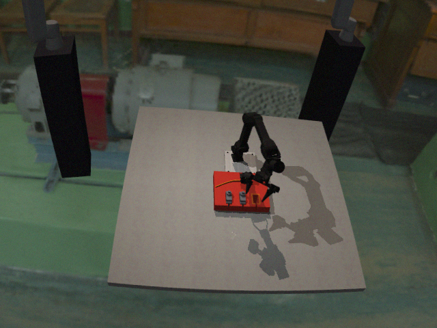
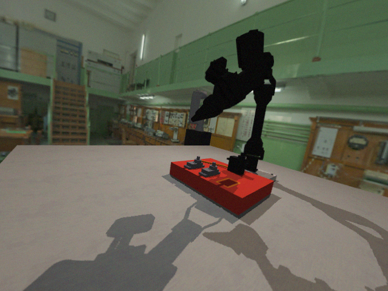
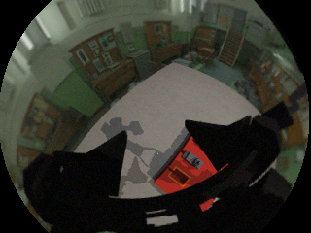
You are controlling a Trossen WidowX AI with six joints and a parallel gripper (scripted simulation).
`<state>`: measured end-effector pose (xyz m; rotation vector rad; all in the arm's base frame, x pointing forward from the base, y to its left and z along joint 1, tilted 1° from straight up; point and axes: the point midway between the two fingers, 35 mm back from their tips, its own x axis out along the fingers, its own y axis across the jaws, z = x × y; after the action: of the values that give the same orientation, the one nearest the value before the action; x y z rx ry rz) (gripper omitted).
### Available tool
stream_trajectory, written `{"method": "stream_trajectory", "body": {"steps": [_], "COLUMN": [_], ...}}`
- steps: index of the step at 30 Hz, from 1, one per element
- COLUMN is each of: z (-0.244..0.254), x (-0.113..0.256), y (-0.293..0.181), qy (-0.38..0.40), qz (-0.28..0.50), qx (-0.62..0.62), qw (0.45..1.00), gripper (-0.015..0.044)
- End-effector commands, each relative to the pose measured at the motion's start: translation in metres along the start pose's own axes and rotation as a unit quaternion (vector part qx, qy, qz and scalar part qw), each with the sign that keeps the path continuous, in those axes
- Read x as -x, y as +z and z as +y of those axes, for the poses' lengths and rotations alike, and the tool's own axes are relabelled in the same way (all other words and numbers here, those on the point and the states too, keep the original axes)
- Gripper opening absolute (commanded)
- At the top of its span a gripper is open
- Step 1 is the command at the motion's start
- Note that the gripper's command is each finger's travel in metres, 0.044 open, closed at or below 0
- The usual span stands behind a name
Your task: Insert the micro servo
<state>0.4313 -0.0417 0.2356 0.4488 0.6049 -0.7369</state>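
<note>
The red deck (image 1: 220, 201) (image 2: 256, 185) (image 3: 167, 186) lies on the table. Its orange-outlined pocket (image 1: 255, 199) (image 2: 228, 182) (image 3: 179, 176) is empty. Two grey servos stand in the deck beside it, one at the far left (image 1: 228, 197) (image 2: 194, 164) and one nearest the pocket (image 1: 242, 197) (image 2: 209, 171) (image 3: 192, 159), shafts up. No loose servo can be made out for certain. A black block (image 1: 245, 178) (image 2: 236, 164) sits farther back on the deck by an orange cable (image 1: 225, 182); I cannot tell whether it is the loose servo. My gripper (image 1: 255, 197) (image 2: 193, 119) (image 3: 156, 128) is wide open and empty, high above the deck.
A white plate (image 1: 228, 162) (image 2: 269, 176) lies behind the deck at the arm's base. The table (image 1: 169, 229) (image 2: 94, 188) (image 3: 165, 102) extends around the deck, with arm shadows across its front and right. Two dark posts (image 1: 65, 113) (image 1: 331, 77) stand beyond the table.
</note>
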Motion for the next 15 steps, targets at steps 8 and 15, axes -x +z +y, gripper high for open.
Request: {"method": "stream_trajectory", "body": {"steps": [8,15], "z": [-0.042,-0.071], "x": [0.012,0.025], "y": [-0.039,-0.065], "qy": [-0.030,-0.065], "qz": [0.100,0.164], "qx": [-0.094,-0.163], "qw": [0.990,0.971], "gripper": [0.0440,0.0440]}}
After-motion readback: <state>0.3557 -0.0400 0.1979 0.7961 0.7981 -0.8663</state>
